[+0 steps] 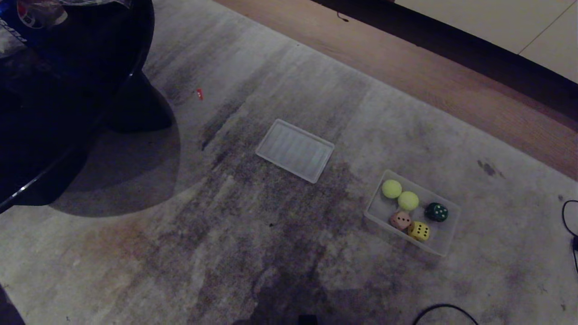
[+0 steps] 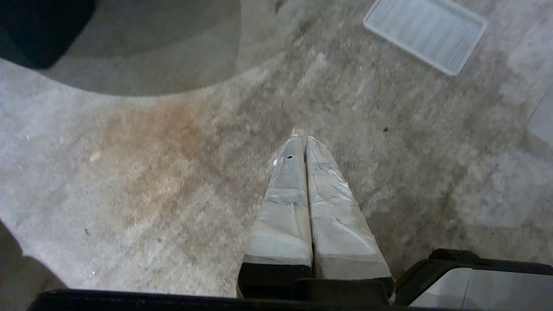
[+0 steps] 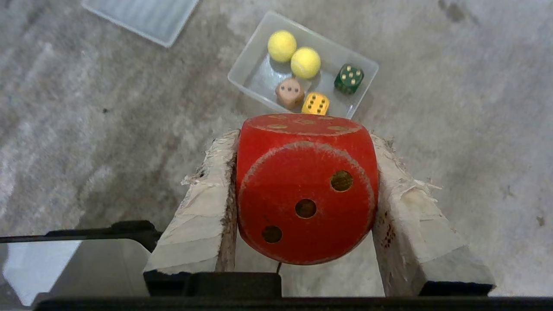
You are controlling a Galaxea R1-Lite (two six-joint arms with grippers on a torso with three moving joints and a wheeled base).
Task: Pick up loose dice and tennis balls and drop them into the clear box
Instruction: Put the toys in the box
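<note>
Translucent plastic forms the clear box (image 1: pixel 445 243), which is set on the carpet (image 1: pixel 226 248) toward its right edge and holds two tennis balls (image 1: pixel 391 188), with three dice (image 1: pixel 419 230) beside them. In the left wrist view, the left end effector (image 2: pixel 304 140) is seen closed and empty above the carpet. In the right wrist view, the red die (image 3: pixel 306 190) is clamped in the right end effector (image 3: pixel 304 138), above the carpet near the box.

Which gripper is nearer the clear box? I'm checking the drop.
Right. The right gripper, holding the red die, hangs beside the clear box; the left gripper shows mostly carpet and lid.

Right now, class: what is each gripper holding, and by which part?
Right gripper: the red die, pinched across two opposite side faces. Left gripper: shut, holding nothing.
</note>
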